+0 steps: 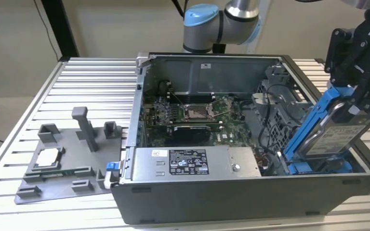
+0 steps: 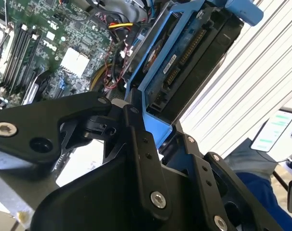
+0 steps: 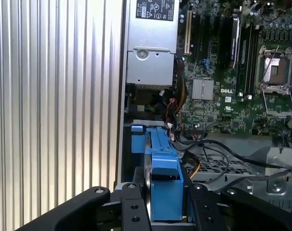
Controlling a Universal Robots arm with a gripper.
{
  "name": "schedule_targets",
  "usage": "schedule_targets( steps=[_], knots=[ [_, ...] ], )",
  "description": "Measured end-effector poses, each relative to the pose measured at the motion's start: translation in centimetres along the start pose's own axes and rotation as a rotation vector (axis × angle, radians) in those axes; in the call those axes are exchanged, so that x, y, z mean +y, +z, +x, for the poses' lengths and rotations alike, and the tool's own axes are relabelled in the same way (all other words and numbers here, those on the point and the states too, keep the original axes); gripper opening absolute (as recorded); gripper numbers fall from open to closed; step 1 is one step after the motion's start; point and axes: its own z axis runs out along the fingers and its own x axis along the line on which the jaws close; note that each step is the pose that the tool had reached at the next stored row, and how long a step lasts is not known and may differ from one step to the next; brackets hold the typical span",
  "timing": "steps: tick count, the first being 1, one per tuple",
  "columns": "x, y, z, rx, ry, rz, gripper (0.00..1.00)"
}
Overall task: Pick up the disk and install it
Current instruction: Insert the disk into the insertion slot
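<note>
Because the disk (image 1: 335, 136) looks meant to go into its bay on a slant, you see it held tilted. Its lower end is down inside the open computer case (image 1: 236, 197) at the exterior view's right, and its upper end leans outward above the case wall. The end effector (image 1: 360, 103) is clenched on the upper end of the disk's blue frame (image 3: 164, 166). Its fingers (image 3: 131, 207) press the plastic from both sides, which leaves the metal body and label untouched. The case lies on its side with the lid off, so you reach the motherboard (image 1: 198, 115) and bay from above. A silver power supply (image 1: 191, 161) sits along the near wall, apart from the disk. The case rests on a ribbed aluminium surface (image 1: 95, 82), with a grey parts fixture (image 1: 63, 163) just beside it at the exterior view's left. A plain pale wall (image 1: 114, 24) stands behind.
</note>
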Motion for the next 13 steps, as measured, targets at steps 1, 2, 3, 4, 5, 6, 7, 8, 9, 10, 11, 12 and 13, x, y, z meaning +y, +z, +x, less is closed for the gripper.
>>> schedule_targets(
  steps=[1, 2, 3, 4, 5, 6, 7, 8, 9, 10, 11, 12, 13],
  knots=[
    [0.00, 0.02, 0.00, 0.0000, 0.001, 0.0000, 0.00],
    [0.01, 0.06, -0.01, -0.0001, 0.001, 0.0001, 0.00],
    [0.00, 0.10, -0.01, -0.0001, 0.002, 0.0001, 0.00],
    [0.00, 0.16, -0.01, -0.0001, 0.002, 0.0001, 0.00],
    [0.00, 0.23, 0.00, -0.0001, 0.002, 0.0001, 0.00],
    [0.01, 0.31, 0.00, -0.0002, 0.002, 0.0001, 0.00],
    [0.01, 0.40, 0.00, -0.0003, 0.003, 0.0001, 0.00],
    [0.00, 0.47, 0.00, -0.0003, 0.003, 0.0001, 0.00],
    [0.00, 0.55, 0.01, -0.0002, 0.003, 0.0001, 0.00],
    [0.00, 0.64, 0.01, -0.0002, 0.004, 0.0001, 0.00],
    [0.00, 0.72, 0.02, -0.0003, 0.004, 0.0001, 0.00],
    [0.00, 0.80, 0.02, -0.0002, 0.005, 0.0002, 0.00],
    [0.00, 0.91, 0.02, -0.0003, 0.005, 0.0002, 0.00]
  ],
)
